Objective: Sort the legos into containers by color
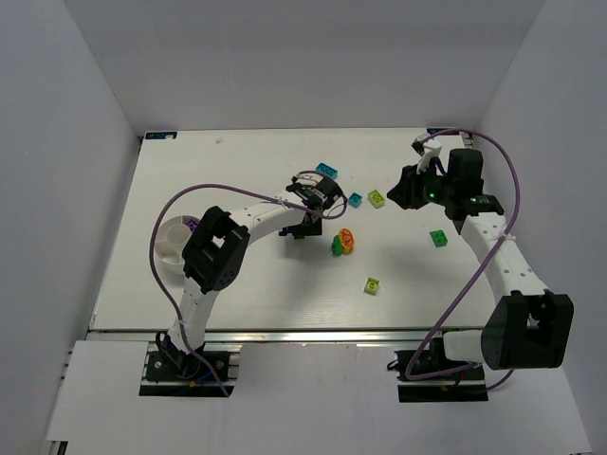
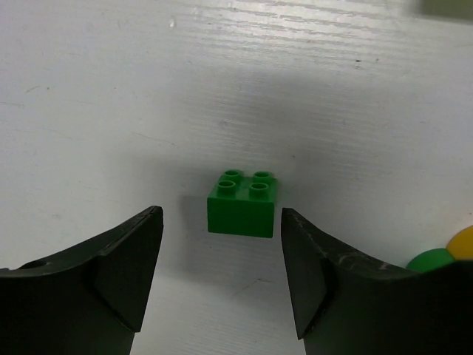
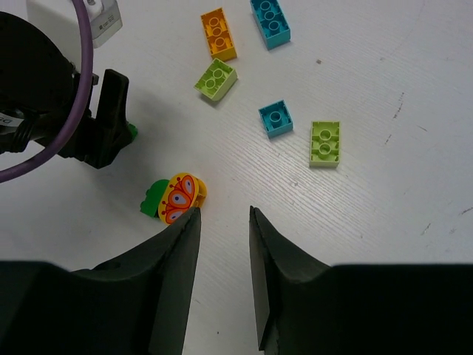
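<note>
A dark green brick [image 2: 244,203] sits on the white table, just ahead of and between the tips of my open left gripper [image 2: 220,250], untouched. In the top view my left gripper [image 1: 302,230] is over that brick [image 1: 298,237]. My right gripper [image 3: 223,222] is open and empty, hovering above the table beside a yellow butterfly piece [image 3: 177,197] joined to a green piece [image 3: 154,200]. In the top view my right gripper [image 1: 398,192] is at the back right. The white divided bowl [image 1: 171,248] at the left holds a purple brick [image 1: 193,225].
Loose on the table are an orange brick [image 3: 219,33], a long cyan brick [image 3: 270,22], a small cyan brick [image 3: 275,118], two lime bricks [image 3: 215,79] [image 3: 324,143], another dark green brick [image 1: 438,238] and a lime brick [image 1: 373,285]. White walls enclose the table.
</note>
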